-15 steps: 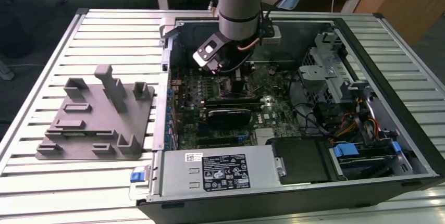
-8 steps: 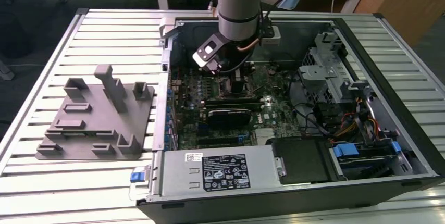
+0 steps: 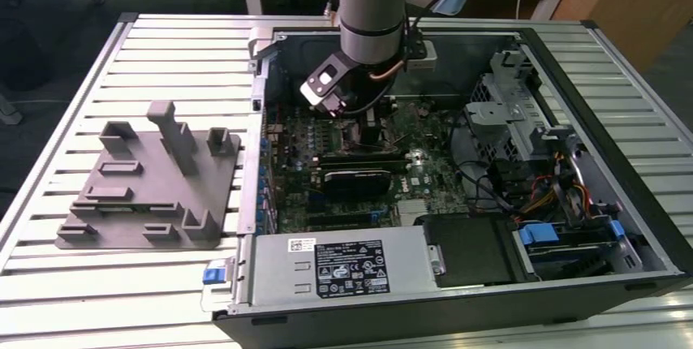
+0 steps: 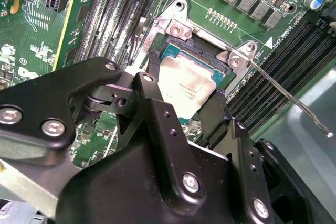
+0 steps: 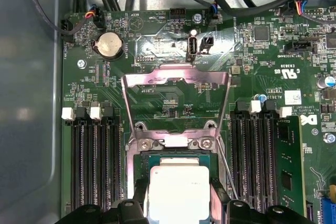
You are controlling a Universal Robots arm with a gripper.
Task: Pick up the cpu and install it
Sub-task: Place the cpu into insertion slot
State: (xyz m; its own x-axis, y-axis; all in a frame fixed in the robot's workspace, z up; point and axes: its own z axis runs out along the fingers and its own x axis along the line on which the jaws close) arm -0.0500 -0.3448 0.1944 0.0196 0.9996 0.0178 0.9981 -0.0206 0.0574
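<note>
Slatted table (image 3: 130, 284) under case (image 3: 612, 130) with cpu (image 5: 178, 192)

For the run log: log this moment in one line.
gripper: fingers closed on chip | chip: at socket | cover: open

cpu (image 4: 186, 90) lid is bare silver-grey metal with a satin sheen, soft glare and a thin pale rim; end effector (image 4: 184, 103) is smooth matt black with bright steel screw heads. Circuit board (image 5: 173, 98) is glossy green laminate, socket frame (image 5: 176, 80) is polished bare metal, lever (image 4: 273, 83) is thin bright wire. Fixture block (image 3: 152, 195) looks like matt grey plastic; bench (image 3: 162, 65) is pale ribbed metal slats with a dull finish.
</note>
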